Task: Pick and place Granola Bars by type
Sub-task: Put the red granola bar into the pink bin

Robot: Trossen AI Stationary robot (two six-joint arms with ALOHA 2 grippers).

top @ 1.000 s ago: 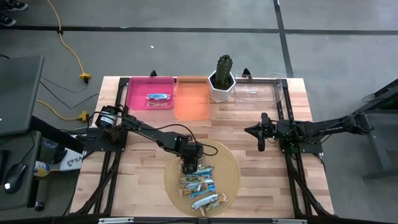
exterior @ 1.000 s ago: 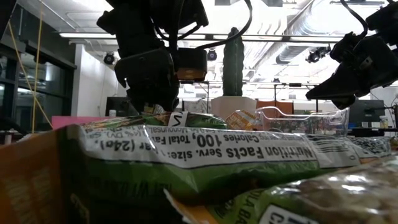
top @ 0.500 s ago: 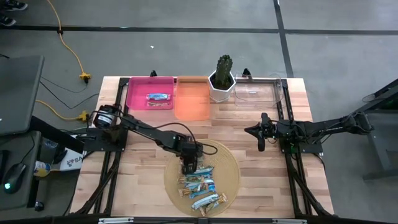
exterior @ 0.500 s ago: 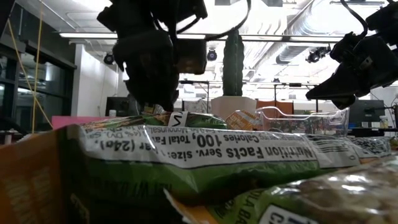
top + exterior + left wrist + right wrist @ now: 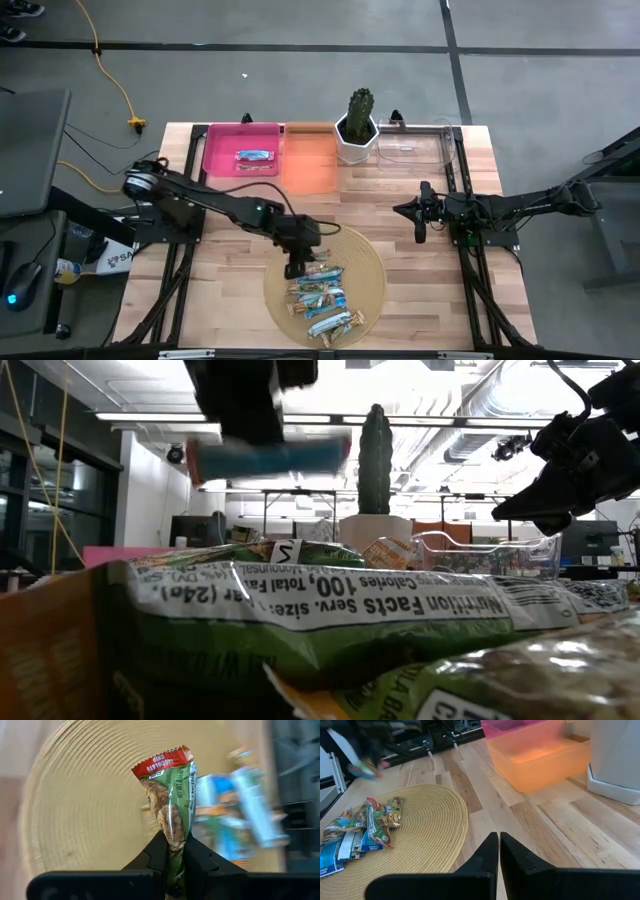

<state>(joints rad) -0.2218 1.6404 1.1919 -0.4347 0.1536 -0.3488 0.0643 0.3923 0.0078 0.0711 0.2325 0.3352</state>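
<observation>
A pile of granola bars (image 5: 322, 300) in blue-white, tan and green wrappers lies on the near half of a round woven mat (image 5: 365, 262). My left gripper (image 5: 295, 264) hangs above the mat's left part, shut on a green-wrapped bar with a red end (image 5: 170, 800); in the low view this bar (image 5: 265, 458) shows level, high above the pile. One blue bar (image 5: 253, 156) lies in the pink bin (image 5: 222, 140). My right gripper (image 5: 498, 845) waits shut over the table's right side, holding nothing. My left gripper pinches the green bar between its two fingers (image 5: 200, 862) near the middle of the wrapper (image 5: 175, 837). The bar sticks out on both sides of the fingers, red end farthest out. The gripper slants down from the table's left. The bar is lifted clear of mat and pile.
An orange bin (image 5: 310, 160) stands right of the pink one, then a cactus in a white pot (image 5: 358, 125) and a clear bin (image 5: 415, 145), all along the far edge. Bare wood lies between the mat and the bins.
My left gripper has risen from the far end of the pile and tipped less steeply, drawing slightly toward the table's left. The green bar has come up with it, lifted clear of the other bars, which stay where they lay.
</observation>
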